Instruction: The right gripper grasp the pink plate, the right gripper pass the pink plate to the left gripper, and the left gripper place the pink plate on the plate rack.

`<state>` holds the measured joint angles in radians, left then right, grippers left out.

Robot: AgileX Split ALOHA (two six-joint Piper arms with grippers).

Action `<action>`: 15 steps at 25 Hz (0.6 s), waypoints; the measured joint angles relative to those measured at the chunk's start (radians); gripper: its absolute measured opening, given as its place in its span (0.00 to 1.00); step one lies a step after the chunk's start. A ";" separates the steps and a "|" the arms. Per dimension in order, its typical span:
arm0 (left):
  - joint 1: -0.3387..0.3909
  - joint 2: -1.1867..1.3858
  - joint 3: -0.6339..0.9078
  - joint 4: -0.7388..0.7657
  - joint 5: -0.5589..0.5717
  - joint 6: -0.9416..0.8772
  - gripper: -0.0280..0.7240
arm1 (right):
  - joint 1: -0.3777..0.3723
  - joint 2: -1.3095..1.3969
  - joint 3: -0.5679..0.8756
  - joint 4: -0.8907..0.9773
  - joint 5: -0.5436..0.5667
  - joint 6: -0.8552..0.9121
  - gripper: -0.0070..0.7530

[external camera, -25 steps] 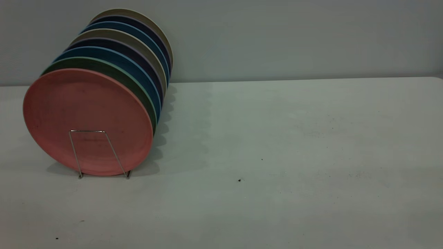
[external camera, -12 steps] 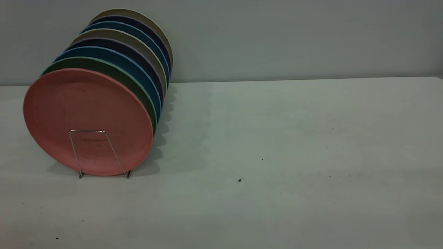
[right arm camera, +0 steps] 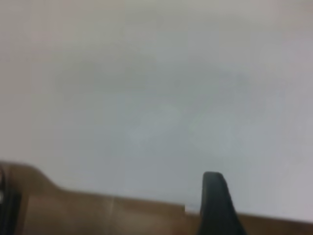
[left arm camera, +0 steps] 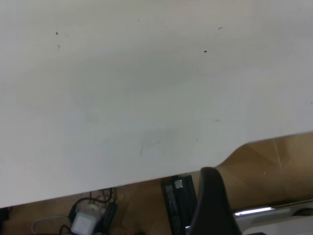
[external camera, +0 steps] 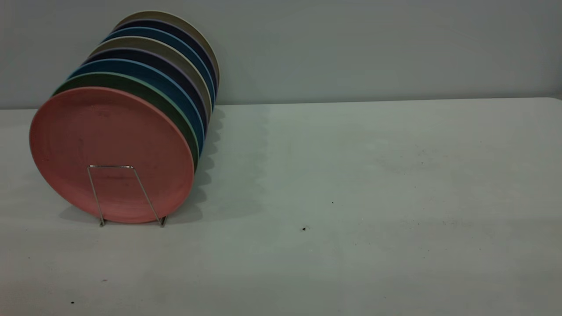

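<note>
Pink plate (external camera: 112, 149): stood on edge, propped by plate rack (external camera: 125, 193), foremost of row. Both hands' states could not be told.

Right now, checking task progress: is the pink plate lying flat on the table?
No, the pink plate stands upright in the plate rack.

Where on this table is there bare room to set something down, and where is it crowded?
The table is bare from the plates' shadow to its right edge, and along the front below the plate rack. It is crowded at the far left: the pink plate fronts a row of plates reaching back to the wall.
</note>
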<state>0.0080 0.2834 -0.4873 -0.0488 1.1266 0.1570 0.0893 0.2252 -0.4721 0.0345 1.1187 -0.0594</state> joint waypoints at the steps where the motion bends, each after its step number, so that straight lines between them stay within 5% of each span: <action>1: 0.000 0.000 0.000 0.000 0.000 0.000 0.77 | 0.000 -0.034 0.000 0.000 0.000 0.000 0.66; 15: 0.048 -0.260 0.000 0.002 0.003 0.000 0.77 | 0.000 -0.242 0.000 0.000 0.016 0.000 0.66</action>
<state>0.0560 0.0237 -0.4873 -0.0469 1.1297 0.1570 0.0893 -0.0171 -0.4721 0.0345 1.1351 -0.0594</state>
